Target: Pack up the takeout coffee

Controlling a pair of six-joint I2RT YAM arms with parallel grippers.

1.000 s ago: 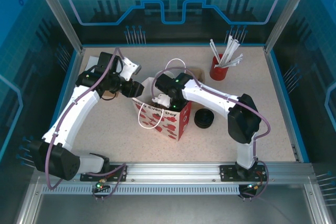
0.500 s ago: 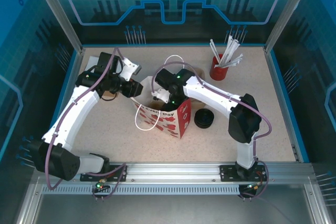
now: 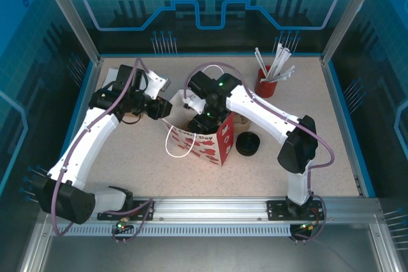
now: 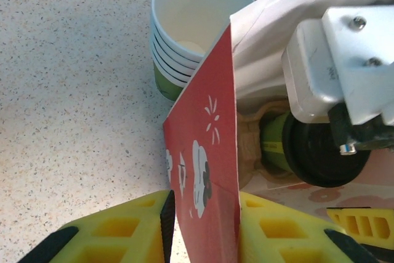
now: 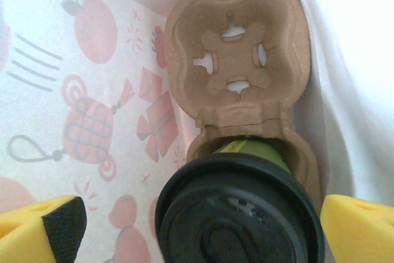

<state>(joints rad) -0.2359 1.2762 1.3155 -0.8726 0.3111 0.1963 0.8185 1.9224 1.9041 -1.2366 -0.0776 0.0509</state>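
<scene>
The takeout coffee (image 5: 240, 214), a green cup with a black lid, sits in a brown cardboard carrier (image 5: 237, 47) inside the red patterned bag (image 3: 213, 141). My right gripper (image 5: 200, 232) hangs over the bag's mouth. It is open wide, with a yellow finger on each side of the lid and touching nothing. In the left wrist view the coffee (image 4: 314, 152) shows behind the bag's red wall (image 4: 206, 152). My left gripper (image 4: 203, 226) straddles that wall at the bag's left rim. Its jaws are narrow, and a sliver of table shows beside the left pad.
A stack of lidless green cups (image 4: 184, 41) stands just beyond the bag's left side. A stack of black lids (image 3: 248, 144) lies right of the bag. A red holder with straws (image 3: 266, 82) stands at the back right. The bag's white handles (image 3: 175, 148) hang loose.
The right wrist has risen and drawn back above the bag's mouth. The left jaws have narrowed around the bag's wall. The bag has shifted slightly.
</scene>
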